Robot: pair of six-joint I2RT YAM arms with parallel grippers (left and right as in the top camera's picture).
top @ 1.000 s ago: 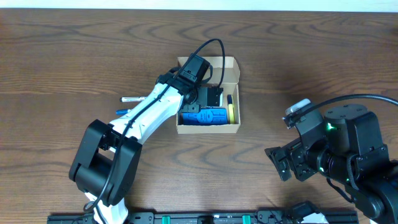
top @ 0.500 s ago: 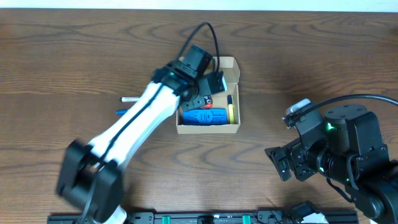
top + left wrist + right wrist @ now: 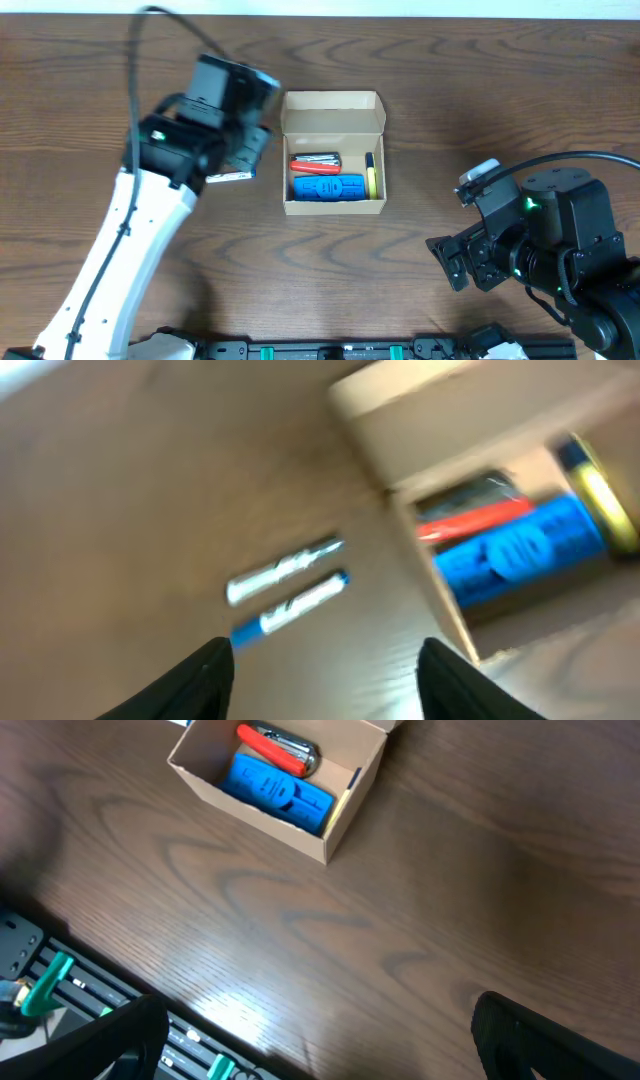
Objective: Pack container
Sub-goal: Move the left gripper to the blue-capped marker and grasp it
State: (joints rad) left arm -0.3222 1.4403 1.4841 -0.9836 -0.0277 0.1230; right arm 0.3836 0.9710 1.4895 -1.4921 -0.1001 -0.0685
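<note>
Mid-table, the container (image 3: 333, 150) sits open, its flap raised at the far side. It holds a blue ribbed object (image 3: 328, 187), a red-and-silver item (image 3: 314, 161) and a yellow pen (image 3: 369, 177). Just left of it, the left jaws stand apart, empty, above a silver pen (image 3: 285, 570) and a blue pen (image 3: 290, 607), both blurred, the pair partly hidden overhead by the left arm (image 3: 150, 230). The right jaws stand wide, empty, their tips in view.

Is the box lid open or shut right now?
Open: the container has its flap folded back, showing a red item, blue item and yellow item inside.
</note>
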